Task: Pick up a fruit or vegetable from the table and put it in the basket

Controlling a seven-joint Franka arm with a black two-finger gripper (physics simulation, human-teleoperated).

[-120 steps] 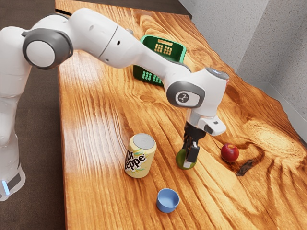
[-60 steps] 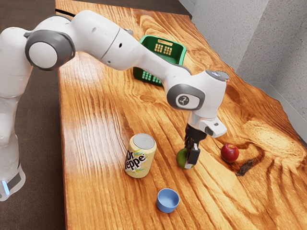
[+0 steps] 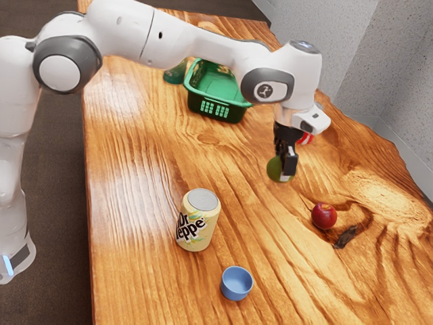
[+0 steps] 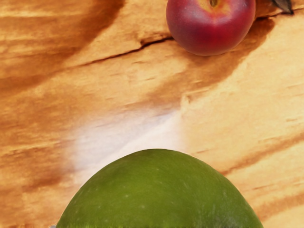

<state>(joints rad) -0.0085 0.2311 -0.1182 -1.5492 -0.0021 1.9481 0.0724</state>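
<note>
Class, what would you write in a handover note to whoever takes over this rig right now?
Gripper: shut on the green fruit, holding it clear of the table.
Basket: on the table, toward the far end in the exterior view; the fruit is not over it.
Done: fruit picked up.
Left: carry it over the basket, lower it in, release.

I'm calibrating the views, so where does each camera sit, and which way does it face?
Exterior view: beside the arm and above the table, looking down at a slant; the arm comes in from the exterior view's upper left, down to the gripper, with the basket beyond.
Wrist view: mounted on the arm by the gripper, facing down past the held green fruit to the table.
Shared: the green fruit, the red fruit and the wooden tabletop.
</note>
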